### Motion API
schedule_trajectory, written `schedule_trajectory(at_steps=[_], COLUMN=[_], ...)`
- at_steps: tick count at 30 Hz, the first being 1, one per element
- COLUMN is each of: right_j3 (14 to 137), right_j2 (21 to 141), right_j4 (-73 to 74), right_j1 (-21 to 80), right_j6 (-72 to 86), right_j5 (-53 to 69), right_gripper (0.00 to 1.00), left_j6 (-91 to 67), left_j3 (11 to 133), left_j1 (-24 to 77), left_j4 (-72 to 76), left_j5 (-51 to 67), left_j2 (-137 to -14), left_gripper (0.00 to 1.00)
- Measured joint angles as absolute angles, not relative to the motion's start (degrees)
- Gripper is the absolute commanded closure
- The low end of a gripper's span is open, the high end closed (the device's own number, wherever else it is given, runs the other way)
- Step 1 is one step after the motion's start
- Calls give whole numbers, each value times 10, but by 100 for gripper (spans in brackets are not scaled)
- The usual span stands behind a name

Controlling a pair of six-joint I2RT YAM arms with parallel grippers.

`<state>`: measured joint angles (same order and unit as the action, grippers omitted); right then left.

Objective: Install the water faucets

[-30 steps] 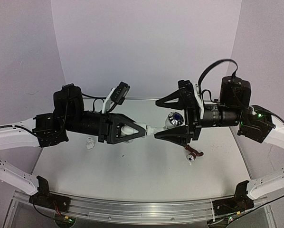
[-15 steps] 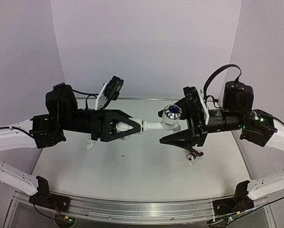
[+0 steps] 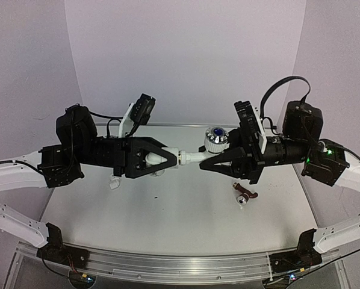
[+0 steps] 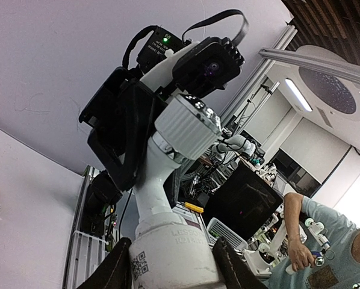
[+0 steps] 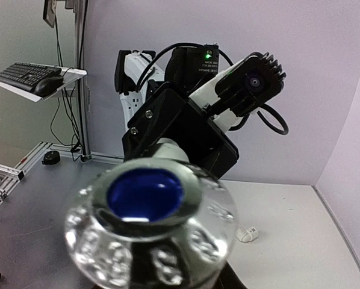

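Note:
A white water faucet [image 3: 195,158] hangs in mid-air above the table between the two arms, its silvery knob with a blue centre [image 3: 216,137] pointing up. Its threaded end sits in a white elbow fitting [image 3: 162,159], and my left gripper [image 3: 171,159] is shut on that fitting. In the left wrist view the fitting [image 4: 168,253] fills the space between the two black fingers [image 4: 115,272], with the faucet [image 4: 159,174] rising from it. My right gripper [image 3: 207,162] is closed around the faucet body under the knob. The knob [image 5: 150,229] fills the right wrist view and hides the fingertips.
A small brownish piece with a silvery knob [image 3: 245,195] lies on the table below the right gripper. A white elbow fitting [image 3: 114,182] lies under the left arm and also shows in the right wrist view [image 5: 247,233]. The metal rail [image 3: 168,268] runs along the near edge.
My right gripper's jaws have closed from wide open onto the faucet and the wrist has rolled. The knob has turned from facing sideways to facing up. The left arm has shifted slightly left.

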<state>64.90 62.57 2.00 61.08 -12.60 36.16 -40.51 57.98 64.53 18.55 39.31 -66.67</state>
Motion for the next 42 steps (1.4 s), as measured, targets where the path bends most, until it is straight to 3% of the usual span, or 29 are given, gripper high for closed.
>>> schedule_trajectory(at_steps=[3, 4, 7, 9, 12, 22, 42], right_j3=[649, 649, 649, 649, 649, 650, 671], right_j2=[626, 626, 626, 626, 626, 623, 622], right_j4=[14, 12, 9, 9, 10, 13, 18], right_j1=[612, 612, 612, 612, 612, 612, 613], right_j6=[-121, -118, -119, -120, -129, -213, -298], right_j5=[365, 366, 365, 361, 342, 272, 216], right_gripper=[97, 100, 100, 100, 100, 100, 100], left_j6=[-405, -405, -404, -398, -393, -394, -424], left_j3=[580, 580, 580, 580, 580, 565, 546], left_j1=[645, 644, 644, 644, 645, 645, 645], left_j4=[189, 192, 192, 189, 170, 102, 77], left_j5=[393, 393, 389, 385, 367, 307, 370], left_j2=[-667, -667, -667, -667, -663, -603, -610], left_gripper=[98, 91, 40, 18, 2, 0, 0])
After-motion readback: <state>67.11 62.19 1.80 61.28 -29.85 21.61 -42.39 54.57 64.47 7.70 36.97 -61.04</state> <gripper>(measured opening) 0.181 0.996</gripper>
